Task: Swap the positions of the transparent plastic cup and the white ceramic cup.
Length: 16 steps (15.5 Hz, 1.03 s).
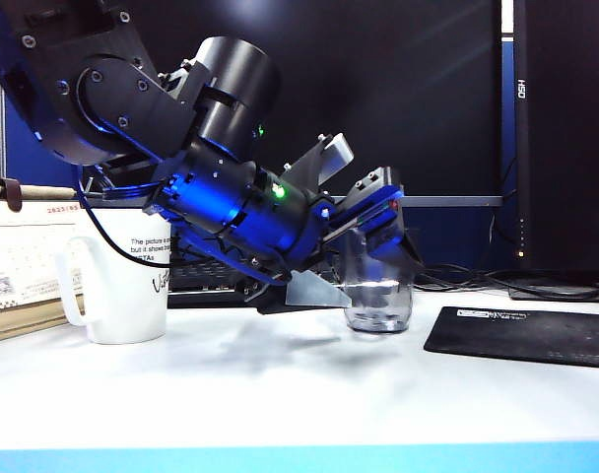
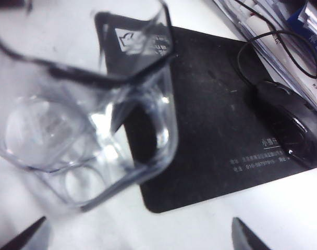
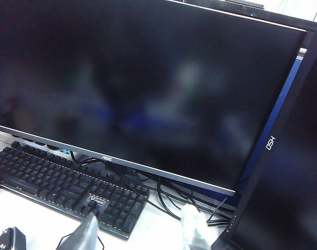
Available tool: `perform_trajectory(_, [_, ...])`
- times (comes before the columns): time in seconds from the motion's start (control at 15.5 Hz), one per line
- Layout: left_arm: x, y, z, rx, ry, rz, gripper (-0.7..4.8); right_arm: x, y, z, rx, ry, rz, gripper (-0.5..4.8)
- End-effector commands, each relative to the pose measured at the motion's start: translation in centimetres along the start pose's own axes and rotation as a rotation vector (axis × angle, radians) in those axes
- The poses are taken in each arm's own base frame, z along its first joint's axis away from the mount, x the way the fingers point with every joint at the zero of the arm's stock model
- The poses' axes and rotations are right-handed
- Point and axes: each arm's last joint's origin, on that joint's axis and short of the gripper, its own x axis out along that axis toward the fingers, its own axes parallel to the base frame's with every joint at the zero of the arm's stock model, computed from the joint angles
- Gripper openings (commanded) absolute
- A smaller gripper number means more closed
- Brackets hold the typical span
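The transparent plastic cup (image 1: 379, 296) stands upright on the white table right of centre; its faceted wall (image 2: 85, 125) fills much of the left wrist view. My left gripper (image 2: 140, 235) is open. Its two fingertips (image 2: 36, 233) show wide apart, with only bare table between them, and the cup stands just beyond them. In the exterior view the left arm (image 1: 240, 197) reaches across from the upper left and partly hides the cup's top. The white ceramic cup (image 1: 127, 286) stands at the left, handle outward. My right gripper (image 3: 140, 225) is open and empty, above the table near the keyboard.
A black mouse pad (image 2: 216, 130) lies right beside the clear cup, with a black mouse (image 2: 289, 125) and its cable on it. A keyboard (image 3: 64, 182), a large dark monitor (image 3: 148, 88) and cables line the back. A desk calendar (image 1: 24, 256) stands behind the mug.
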Motion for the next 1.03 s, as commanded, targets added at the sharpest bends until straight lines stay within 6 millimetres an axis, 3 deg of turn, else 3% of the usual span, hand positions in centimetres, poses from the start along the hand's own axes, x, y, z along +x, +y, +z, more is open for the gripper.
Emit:
perform_trajectory(0.06, [-0.4,0.0,0.3,0.025,0.017,0.036,4.63,-0.2,-0.1,0.3,0.0,-0.021,-0.004,2.11])
perform_trajectory(0.26, [-3.0,-0.9,2.5,0.164,-0.023,0.221,4.41,-1.0,-0.1,0.6,-0.007,-0.046,-0.02,2.09])
perform_trajectory(0.39, [-6.9,-2.3,5.8,0.237,-0.138,0.301,2.84,-1.9,-0.4,0.8,-0.031,-0.064,-0.109,1.63])
perform_trajectory(0.52, [-11.6,-3.3,8.9,0.251,-0.273,0.344,0.87,-2.7,-0.9,0.9,-0.03,-0.069,-0.195,1.06])
perform_trajectory(0.58, [-16.7,-4.1,11.2,0.273,-0.397,0.371,0.1,-3.5,-1.2,1.0,-0.028,-0.084,-0.24,0.26])
perform_trajectory(0.64, [-20.5,-4.5,12.2,0.265,-0.481,0.391,-0.05,-3.9,-1.3,1.0,0.0,-0.097,-0.253,0.0])
perform_trajectory(0.84, [-30.7,-6.2,11.7,0.291,-0.642,0.479,-0.06,-4.7,-1.2,1.6,0.046,-0.196,-0.15,-0.01])
perform_trajectory(0.97, [-37.6,-7.6,8.6,0.28,-0.744,0.621,-0.06,-4.7,-0.8,1.7,0.122,-0.269,0.011,-0.01])
perform_trajectory(1.03, [-39.8,-8.0,6.7,0.263,-0.78,0.668,-0.06,-4.4,-0.7,1.0,0.145,-0.276,0.02,-0.01])
